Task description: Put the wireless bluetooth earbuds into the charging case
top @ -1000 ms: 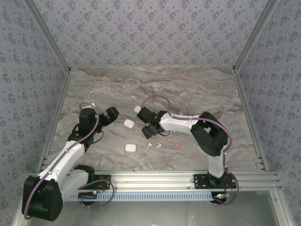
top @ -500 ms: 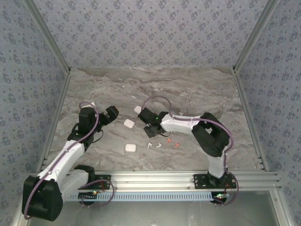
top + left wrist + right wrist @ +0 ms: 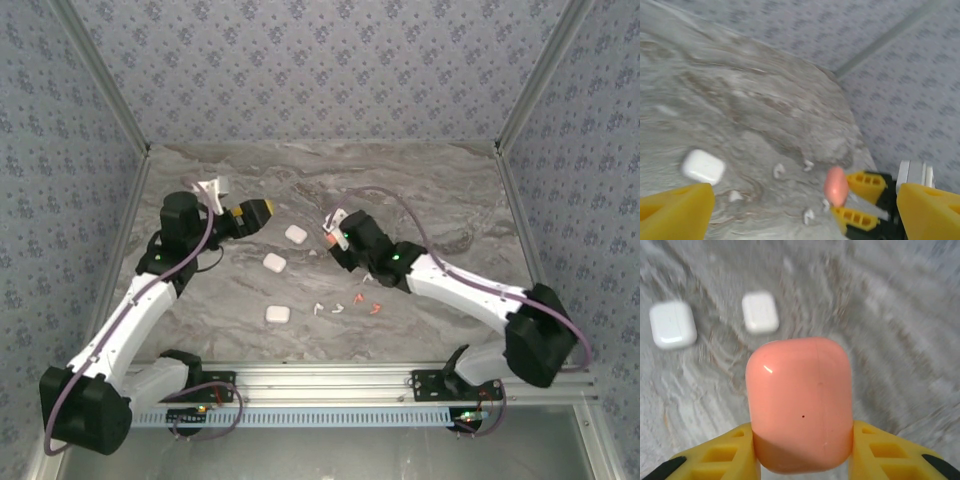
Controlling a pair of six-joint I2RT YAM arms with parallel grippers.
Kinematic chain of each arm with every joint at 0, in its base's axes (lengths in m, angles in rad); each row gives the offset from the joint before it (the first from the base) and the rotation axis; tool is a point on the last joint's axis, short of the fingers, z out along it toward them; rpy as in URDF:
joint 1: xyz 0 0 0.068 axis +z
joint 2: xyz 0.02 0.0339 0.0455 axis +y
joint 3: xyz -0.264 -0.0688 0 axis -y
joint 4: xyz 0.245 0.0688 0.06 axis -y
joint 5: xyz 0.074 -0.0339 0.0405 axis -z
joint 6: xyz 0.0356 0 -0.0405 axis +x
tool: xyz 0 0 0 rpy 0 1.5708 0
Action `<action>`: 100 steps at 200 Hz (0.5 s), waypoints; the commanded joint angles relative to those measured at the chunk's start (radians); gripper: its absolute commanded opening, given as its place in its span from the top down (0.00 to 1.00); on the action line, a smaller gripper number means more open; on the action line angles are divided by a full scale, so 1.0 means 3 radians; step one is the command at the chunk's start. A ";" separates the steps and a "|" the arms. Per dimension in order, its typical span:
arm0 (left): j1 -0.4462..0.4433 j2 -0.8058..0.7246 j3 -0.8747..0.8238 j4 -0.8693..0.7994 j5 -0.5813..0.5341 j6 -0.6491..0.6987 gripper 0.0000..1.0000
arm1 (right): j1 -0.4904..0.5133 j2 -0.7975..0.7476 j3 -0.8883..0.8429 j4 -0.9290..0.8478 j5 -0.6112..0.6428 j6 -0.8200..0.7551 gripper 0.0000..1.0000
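R gripper is clamped on a salmon-pink rounded-square plastic case. From the R wrist cam I see its yellow fingers pressing both sides, jaws only as wide as the case, nothing else in them. From the L wrist cam that case stands upright betw. those fingers and looks clear of the grey marbled tabletop, tho I can't be sure of the gap. L gripper sits over the far-left part of the table, pointing toward the R one. Its two yellow fingers are at opp. bottom corners of its own cam view, so it's spread wide w/ nothing held. Three white rounded-square plastic cases lie on the table: one betw. the two grippers, one just nearer than it, and one nearer again, toward the front rail. The buds are all loose on the tabletop, none in a case or a gripper. Two tiny curved white plastic earbuds and two orange-red earbuds lie in a rough row right of the nearest white case, on the near side of the R gripper and apart from it. L wrist cam shows a few pale specks near the pink case, too blurred for me to sort by colour.
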 commanded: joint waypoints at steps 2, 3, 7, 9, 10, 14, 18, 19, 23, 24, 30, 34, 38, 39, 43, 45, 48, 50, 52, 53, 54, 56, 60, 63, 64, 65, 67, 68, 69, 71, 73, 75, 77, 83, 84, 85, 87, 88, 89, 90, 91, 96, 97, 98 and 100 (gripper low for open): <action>-0.0161 0.0155 0.0235 -0.0175 0.0594 0.0288 0.09 | -0.0035 -0.0273 -0.0077 0.0330 -0.0098 -0.0693 0.59; -0.0167 0.0159 0.0236 -0.0175 0.0599 0.0297 0.09 | -0.0038 -0.0283 -0.0077 0.0335 -0.0103 -0.0702 0.59; -0.0203 0.0187 0.0253 -0.0171 0.0621 0.0307 0.10 | -0.0037 -0.0319 -0.0072 0.0342 -0.0117 -0.0783 0.59; -0.0223 0.0201 0.0266 -0.0164 0.0639 0.0312 0.11 | -0.0034 -0.0333 -0.0072 0.0345 -0.0123 -0.0814 0.59; -0.0229 0.0208 0.0272 -0.0162 0.0645 0.0316 0.11 | -0.0032 -0.0344 -0.0070 0.0348 -0.0124 -0.0831 0.59; -0.0264 0.0229 0.0286 -0.0152 0.0671 0.0336 0.12 | -0.0027 -0.0372 -0.0065 0.0355 -0.0121 -0.0894 0.60; -0.0298 0.0255 0.0301 -0.0150 0.0690 0.0356 0.14 | -0.0024 -0.0394 -0.0058 0.0359 -0.0128 -0.0939 0.59; -0.0307 0.0260 0.0307 -0.0149 0.0696 0.0359 0.14 | -0.0022 -0.0400 -0.0057 0.0360 -0.0129 -0.0948 0.60; -0.0340 0.0288 0.0324 -0.0142 0.0702 0.0375 0.16 | -0.0017 -0.0417 -0.0052 0.0365 -0.0134 -0.1006 0.59; -0.0349 0.0295 0.0328 -0.0141 0.0705 0.0378 0.16 | -0.0016 -0.0422 -0.0052 0.0365 -0.0134 -0.1012 0.59; -0.0395 0.0337 0.0345 -0.0119 0.0720 0.0384 0.19 | -0.0014 -0.0441 -0.0040 0.0376 -0.0138 -0.1078 0.59; -0.0420 0.0370 0.0357 -0.0094 0.0742 0.0387 0.21 | -0.0010 -0.0454 -0.0033 0.0380 -0.0139 -0.1112 0.60; -0.0443 0.0405 0.0375 -0.0073 0.0775 0.0387 0.22 | -0.0004 -0.0461 -0.0022 0.0385 -0.0137 -0.1139 0.59; -0.0449 0.0412 0.0377 -0.0068 0.0782 0.0385 0.23 | -0.0004 -0.0462 -0.0019 0.0385 -0.0138 -0.1147 0.59; -0.0470 0.0444 0.0386 -0.0045 0.0815 0.0382 0.24 | -0.0001 -0.0467 -0.0011 0.0386 -0.0144 -0.1167 0.60; -0.0480 0.0463 0.0393 -0.0033 0.0829 0.0381 0.25 | -0.0003 -0.0467 -0.0007 0.0386 -0.0148 -0.1170 0.60; -0.0497 0.0485 0.0405 -0.0012 0.0848 0.0375 0.26 | 0.0003 -0.0468 0.0002 0.0386 -0.0158 -0.1188 0.59; -0.0506 0.0502 0.0411 -0.0004 0.0858 0.0372 0.26 | 0.0001 -0.0466 0.0004 0.0386 -0.0159 -0.1198 0.59; -0.0520 0.0515 0.0417 0.0005 0.0867 0.0372 0.27 | 0.0004 -0.0471 0.0008 0.0388 -0.0160 -0.1203 0.59; -0.0526 0.0523 0.0419 0.0009 0.0871 0.0372 0.27 | 0.0005 -0.0472 0.0009 0.0392 -0.0162 -0.1207 0.60; -0.0531 0.0530 0.0422 0.0012 0.0874 0.0372 0.27 | 0.0005 -0.0472 0.0014 0.0392 -0.0164 -0.1207 0.60; -0.0538 0.0541 0.0430 0.0017 0.0881 0.0375 0.27 | 0.0006 -0.0473 0.0020 0.0391 -0.0168 -0.1214 0.59; -0.0561 0.0567 0.0442 0.0019 0.0881 0.0381 0.27 | 0.0011 -0.0468 0.0023 0.0391 -0.0167 -0.1221 0.60; -0.0573 0.0583 0.0457 0.0019 0.0881 0.0382 0.28 | 0.0007 -0.0468 0.0027 0.0393 -0.0174 -0.1227 0.60; -0.0578 0.0588 0.0459 0.0019 0.0881 0.0382 0.28 | 0.0006 -0.0468 0.0029 0.0395 -0.0175 -0.1229 0.60; -0.0583 0.0596 0.0463 0.0019 0.0876 0.0384 0.28 | 0.0006 -0.0468 0.0032 0.0395 -0.0177 -0.1231 0.60; -0.0591 0.0605 0.0464 0.0022 0.0874 0.0384 0.28 | 0.0010 -0.0468 0.0031 0.0398 -0.0182 -0.1232 0.60; -0.0597 0.0609 0.0465 0.0026 0.0872 0.0383 0.28 | 0.0013 -0.0468 0.0030 0.0397 -0.0184 -0.1232 0.60; -0.0600 0.0614 0.0468 0.0028 0.0869 0.0382 0.28 | 0.0012 -0.0468 0.0030 0.0397 -0.0185 -0.1232 0.60; -0.0609 0.0624 0.0475 0.0033 0.0867 0.0382 0.28 | 0.0011 -0.0468 0.0030 0.0397 -0.0189 -0.1232 0.60; -0.0618 0.0631 0.0476 0.0041 0.0862 0.0384 0.28 | 0.0015 -0.0468 0.0030 0.0396 -0.0190 -0.1232 0.60; -0.0626 0.0643 0.0479 0.0049 0.0864 0.0382 0.28 | 0.0019 -0.0468 0.0031 0.0399 -0.0194 -0.1236 0.60; -0.0634 0.0653 0.0481 0.0056 0.0862 0.0378 0.28 | 0.0021 -0.0470 0.0034 0.0403 -0.0195 -0.1235 0.60; -0.0660 0.0678 0.0487 0.0086 0.0861 0.0368 0.29 | 0.0022 -0.0468 0.0035 0.0408 -0.0203 -0.1232 0.60; -0.0662 0.0681 0.0487 0.0091 0.0861 0.0364 0.29 | 0.0027 -0.0468 0.0033 0.0407 -0.0202 -0.1232 0.60; -0.0666 0.0686 0.0487 0.0096 0.0864 0.0360 0.29 | 0.0027 -0.0468 0.0031 0.0407 -0.0204 -0.1232 0.60; -0.0672 0.0695 0.0487 0.0110 0.0862 0.0355 0.29 | 0.0027 -0.0465 0.0030 0.0410 -0.0205 -0.1224 0.60; -0.0678 0.0698 0.0484 0.0110 0.0861 0.0353 0.30 | 0.0032 -0.0464 0.0030 0.0411 -0.0208 -0.1225 0.60; -0.0684 0.0704 0.0486 0.0116 0.0859 0.0349 0.30 | 0.0032 -0.0463 0.0030 0.0411 -0.0210 -0.1226 0.60; -0.0687 0.0707 0.0484 0.0124 0.0857 0.0348 0.30 | 0.0032 -0.0463 0.0030 0.0411 -0.0210 -0.1224 0.60; -0.0693 0.0711 0.0483 0.0130 0.0859 0.0347 0.30 | 0.0037 -0.0463 0.0030 0.0411 -0.0211 -0.1223 0.60; -0.0715 0.0736 0.0489 0.0154 0.0853 0.0344 0.31 | 0.0044 -0.0463 0.0030 0.0417 -0.0211 -0.1217 0.60; -0.0715 0.0739 0.0491 0.0158 0.0852 0.0343 0.31 | 0.0048 -0.0463 0.0030 0.0419 -0.0213 -0.1214 0.60; -0.0720 0.0742 0.0489 0.0160 0.0851 0.0342 0.31 | 0.0048 -0.0460 0.0028 0.0420 -0.0215 -0.1215 0.60; -0.0728 0.0753 0.0495 0.0164 0.0851 0.0341 0.31 | 0.0052 -0.0458 0.0026 0.0421 -0.0212 -0.1210 0.60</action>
